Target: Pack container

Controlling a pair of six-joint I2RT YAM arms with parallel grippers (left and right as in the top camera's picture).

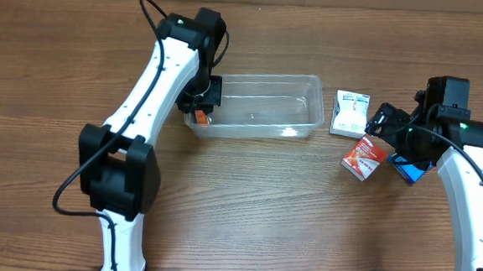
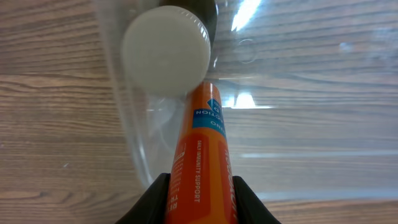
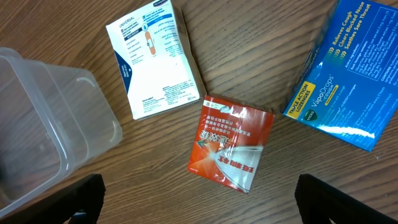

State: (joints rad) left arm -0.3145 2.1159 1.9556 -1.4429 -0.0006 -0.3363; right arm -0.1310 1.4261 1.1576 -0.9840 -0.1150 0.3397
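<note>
Between the fingers of the left end effector [image 2: 200,198], pinched, an orange tube [image 2: 202,143] noses against a white-capped bottle [image 2: 166,50] inside the container [image 1: 312,88] mid-desk; a harder push could topple it. Beyond, the right end effector [image 3: 199,196] hangs spread over a red sachet [image 3: 231,149].

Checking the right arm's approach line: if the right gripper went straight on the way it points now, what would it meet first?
Probably the red packet on the table, centred ahead of the open right gripper; the white box and blue box lie off to the sides. Depth is unclear.
</note>
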